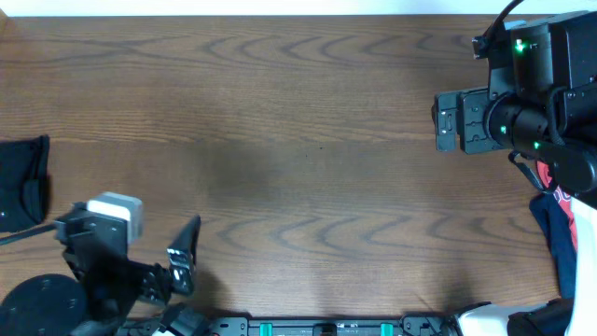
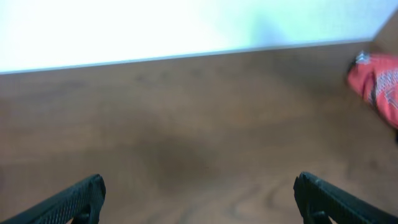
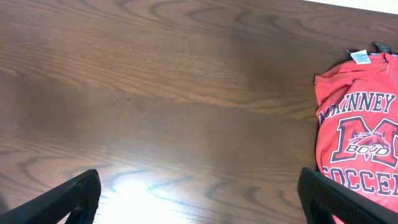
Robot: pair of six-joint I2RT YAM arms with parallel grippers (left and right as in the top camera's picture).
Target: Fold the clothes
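Observation:
The black T-shirt (image 1: 22, 182) lies folded at the far left edge of the table, partly cut off by the frame; its label does not show. My left gripper (image 1: 185, 257) is open and empty near the front left, to the right of the shirt and apart from it. In the left wrist view its jaws (image 2: 199, 199) are wide apart over bare wood. My right gripper (image 3: 199, 199) is open and empty over bare wood. The right arm (image 1: 485, 121) sits at the far right.
A red T-shirt with dark lettering (image 3: 360, 143) lies at the table's right edge, also in the overhead view (image 1: 558, 198) and the left wrist view (image 2: 376, 84). A navy garment (image 1: 560, 245) lies beside it. The brown wooden table (image 1: 308, 159) fills the middle.

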